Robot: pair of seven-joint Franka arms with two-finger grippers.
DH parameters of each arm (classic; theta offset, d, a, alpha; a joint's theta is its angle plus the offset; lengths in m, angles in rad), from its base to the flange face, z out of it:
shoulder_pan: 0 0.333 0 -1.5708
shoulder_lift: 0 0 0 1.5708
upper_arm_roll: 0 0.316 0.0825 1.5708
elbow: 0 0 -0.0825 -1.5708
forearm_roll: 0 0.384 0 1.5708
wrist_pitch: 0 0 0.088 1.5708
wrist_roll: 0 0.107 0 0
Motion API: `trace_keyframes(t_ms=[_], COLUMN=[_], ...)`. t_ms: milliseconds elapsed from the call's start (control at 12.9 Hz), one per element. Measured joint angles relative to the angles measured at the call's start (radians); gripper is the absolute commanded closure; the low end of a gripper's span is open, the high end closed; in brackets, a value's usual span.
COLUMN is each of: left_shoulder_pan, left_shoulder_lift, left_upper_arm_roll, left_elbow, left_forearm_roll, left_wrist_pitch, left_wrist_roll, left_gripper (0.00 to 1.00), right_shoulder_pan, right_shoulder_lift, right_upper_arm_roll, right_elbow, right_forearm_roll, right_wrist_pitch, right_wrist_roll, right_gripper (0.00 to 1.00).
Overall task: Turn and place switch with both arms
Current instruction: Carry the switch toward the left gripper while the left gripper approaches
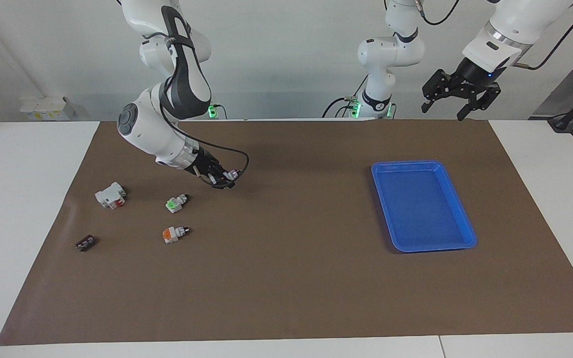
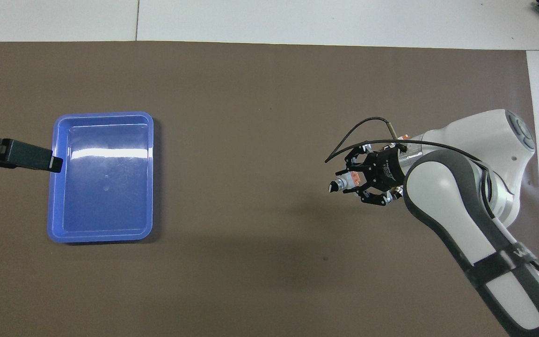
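My right gripper (image 1: 223, 179) is shut on the switch (image 1: 231, 174), holding it in the air over the mat, toward the middle from the other small parts. In the overhead view the switch (image 2: 345, 182) pokes out of the right gripper (image 2: 360, 180) with its orange block between the fingers and the knob pointing toward the blue tray (image 2: 56, 187). My left gripper (image 1: 442, 112) hangs open and high over the mat, above the tray's end of the table. It holds nothing.
On the mat below the right arm lie a green-ended switch (image 1: 176, 203), another orange-ended switch (image 1: 173, 233), a bigger white block with a red part (image 1: 110, 195) and a small dark piece (image 1: 85, 243). The blue tray (image 1: 381, 171) holds nothing.
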Motion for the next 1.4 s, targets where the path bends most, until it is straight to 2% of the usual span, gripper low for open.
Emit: trace_keyframes(t_ms=[310, 621, 853, 1009, 1086, 1241, 1397], left_shoulder_pan=[0.000, -0.002, -0.004, -0.007, -0.010, -0.017, -0.016], left_shoulder_lift=[-0.027, -0.074, -0.084, -0.085, -0.085, -0.088, -0.091], left_upper_arm_roll=[0.000, -0.012, -0.045, -0.132, -0.180, -0.247, -0.253], left_elbow=[-0.064, -0.189, -0.209, -0.210, -0.211, -0.218, -0.223], left_forearm_roll=[-0.158, -0.325, -0.418, -0.425, -0.425, -0.425, -0.422], left_wrist_pitch=[0.026, 0.217, 0.267, 0.315, 0.339, 0.378, 0.383], left_wrist_roll=[-0.027, -0.318, -0.435, -0.435, -0.439, -0.447, -0.411], left_gripper=[0.00, 0.01, 0.05, 0.06, 0.16, 0.47, 1.00], right_shoulder_pan=[0.089, 0.094, 0.096, 0.119, 0.138, 0.165, 0.167], right_shoulder_lift=[-0.001, -0.019, -0.023, -0.020, -0.016, -0.006, -0.004], right_upper_arm_roll=[0.045, 0.079, 0.160, 0.197, 0.199, 0.199, 0.199], right_elbow=[0.133, 0.165, 0.167, 0.167, 0.166, 0.166, 0.166], right_forearm_roll=[0.168, 0.322, 0.419, 0.434, 0.434, 0.432, 0.424], right_wrist_pitch=[-0.005, 0.032, 0.204, 0.303, 0.333, 0.359, 0.357], right_wrist_roll=[0.262, 0.342, 0.377, 0.402, 0.407, 0.407, 0.407], right_gripper=[1.00, 1.00, 1.00, 1.00, 1.00, 1.00, 1.00])
